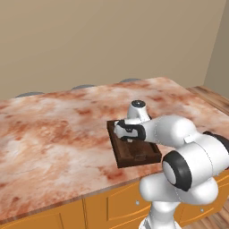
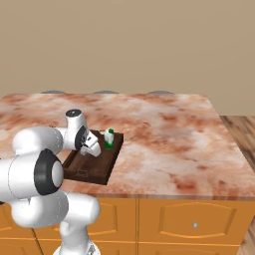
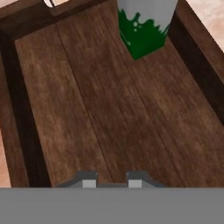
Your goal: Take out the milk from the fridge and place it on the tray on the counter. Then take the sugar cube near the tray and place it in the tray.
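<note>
Milk [image 2: 108, 139] standing upright in the far end of the tray [image 2: 97, 172] on the counter [image 2: 174, 139], so first half judged done; sugar-cube step in hand. End effector [image 2: 85, 151] hanging low over the tray's bare boards, fingertips [image 3: 89, 183] apart with nothing between them. Milk just ahead of the fingertips, apart from them. Next: lift clear of the tray, find the sugar cube beside it, too small to make out here.
</note>
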Robot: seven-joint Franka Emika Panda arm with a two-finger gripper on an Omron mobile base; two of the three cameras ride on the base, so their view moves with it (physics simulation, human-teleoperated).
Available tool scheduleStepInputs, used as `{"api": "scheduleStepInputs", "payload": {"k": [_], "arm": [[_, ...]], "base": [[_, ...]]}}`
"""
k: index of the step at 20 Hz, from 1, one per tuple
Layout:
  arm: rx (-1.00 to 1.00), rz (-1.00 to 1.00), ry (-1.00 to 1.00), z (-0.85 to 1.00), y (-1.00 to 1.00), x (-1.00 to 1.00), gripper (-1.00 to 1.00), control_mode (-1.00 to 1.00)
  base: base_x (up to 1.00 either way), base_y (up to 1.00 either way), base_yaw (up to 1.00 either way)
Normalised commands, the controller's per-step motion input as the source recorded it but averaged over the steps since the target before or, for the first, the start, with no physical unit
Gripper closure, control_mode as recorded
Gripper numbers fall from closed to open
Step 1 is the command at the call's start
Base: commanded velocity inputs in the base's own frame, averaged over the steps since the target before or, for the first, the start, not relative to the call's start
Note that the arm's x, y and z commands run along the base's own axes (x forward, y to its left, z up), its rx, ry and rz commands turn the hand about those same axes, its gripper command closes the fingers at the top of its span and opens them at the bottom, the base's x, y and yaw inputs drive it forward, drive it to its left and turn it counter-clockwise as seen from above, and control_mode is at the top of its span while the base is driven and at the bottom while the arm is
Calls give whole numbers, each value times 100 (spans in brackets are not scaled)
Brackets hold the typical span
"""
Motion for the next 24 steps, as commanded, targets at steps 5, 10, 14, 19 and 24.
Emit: {"api": "scheduleStepInputs", "payload": {"k": [5, 10, 14, 19, 24], "arm": [[0, -3, 3, -15, -5, 0, 100, -100], [0, -1, 3, -28, -17, 0, 100, -100], [0, 0, 2, -26, -19, 0, 100, -100], [0, 0, 2, -26, -4, 0, 100, -100], [0, 0, 0, -12, 0, 0, -100, -100]], "base": [[0, 0, 0], [0, 0, 0], [0, 0, 0], [0, 0, 0], [0, 0, 0]]}}
